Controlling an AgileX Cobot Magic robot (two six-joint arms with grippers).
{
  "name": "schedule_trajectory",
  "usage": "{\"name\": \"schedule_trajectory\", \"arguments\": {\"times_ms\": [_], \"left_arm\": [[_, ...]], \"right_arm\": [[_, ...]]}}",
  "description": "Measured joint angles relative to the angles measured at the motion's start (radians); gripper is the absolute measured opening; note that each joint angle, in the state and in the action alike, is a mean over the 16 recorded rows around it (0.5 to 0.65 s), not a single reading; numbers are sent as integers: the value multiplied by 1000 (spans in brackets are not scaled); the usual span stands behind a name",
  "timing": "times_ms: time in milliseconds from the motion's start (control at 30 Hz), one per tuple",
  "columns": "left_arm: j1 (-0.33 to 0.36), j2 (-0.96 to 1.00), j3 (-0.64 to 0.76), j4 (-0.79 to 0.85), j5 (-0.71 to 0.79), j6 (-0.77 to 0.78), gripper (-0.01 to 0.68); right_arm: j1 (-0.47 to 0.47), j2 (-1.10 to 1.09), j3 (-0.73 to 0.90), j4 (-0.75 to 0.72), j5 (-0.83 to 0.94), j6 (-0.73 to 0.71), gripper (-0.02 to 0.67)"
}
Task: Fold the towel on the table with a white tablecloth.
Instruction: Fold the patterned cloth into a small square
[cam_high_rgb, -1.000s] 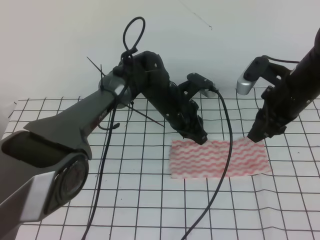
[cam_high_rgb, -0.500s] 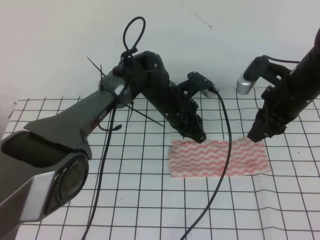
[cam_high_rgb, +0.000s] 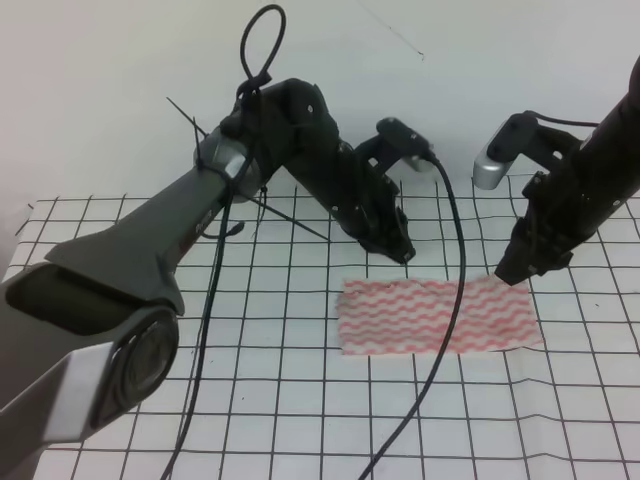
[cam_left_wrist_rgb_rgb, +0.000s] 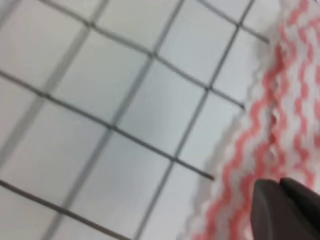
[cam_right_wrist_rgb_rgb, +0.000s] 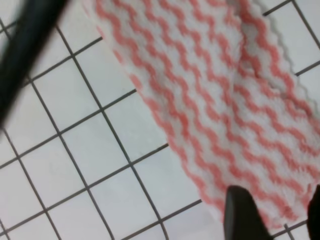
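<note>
The towel (cam_high_rgb: 400, 318), pink-red wavy stripes on white, lies flat on the white tablecloth (cam_high_rgb: 290, 400) with its black grid; the table beneath is covered. My left gripper (cam_high_rgb: 402, 252) hovers just behind the towel's far left edge. In the left wrist view its dark fingertips (cam_left_wrist_rgb_rgb: 265, 205) look pressed together over the towel's edge (cam_left_wrist_rgb_rgb: 260, 125), holding nothing. My right gripper (cam_high_rgb: 508, 272) sits at the towel's far right corner. In the right wrist view the right gripper (cam_right_wrist_rgb_rgb: 277, 202) is open, its fingers either side of the towel's corner (cam_right_wrist_rgb_rgb: 225, 100).
A black cable (cam_high_rgb: 455, 290) hangs from the left arm and crosses the towel's middle down to the front edge. It shows as a dark blurred band (cam_right_wrist_rgb_rgb: 25, 40) in the right wrist view. A white wall rises behind the gridded cloth (cam_left_wrist_rgb_rgb: 100, 100).
My left gripper has lifted up and back from the towel's far edge. The towel and the right arm have not moved.
</note>
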Motion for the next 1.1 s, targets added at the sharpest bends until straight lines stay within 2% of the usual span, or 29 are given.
{"name": "schedule_trajectory", "arguments": {"times_ms": [400, 567, 767, 1100], "left_arm": [[7, 20, -13, 46, 79, -72, 198], [10, 24, -13, 64, 84, -77, 238], [11, 35, -13, 63, 84, -73, 198], [11, 47, -13, 37, 84, -51, 60]], "right_arm": [[0, 3, 0, 6, 3, 1, 282], [0, 2, 0, 6, 3, 2, 282], [0, -1, 0, 6, 3, 2, 282], [0, -3, 0, 6, -1, 2, 282]]}}
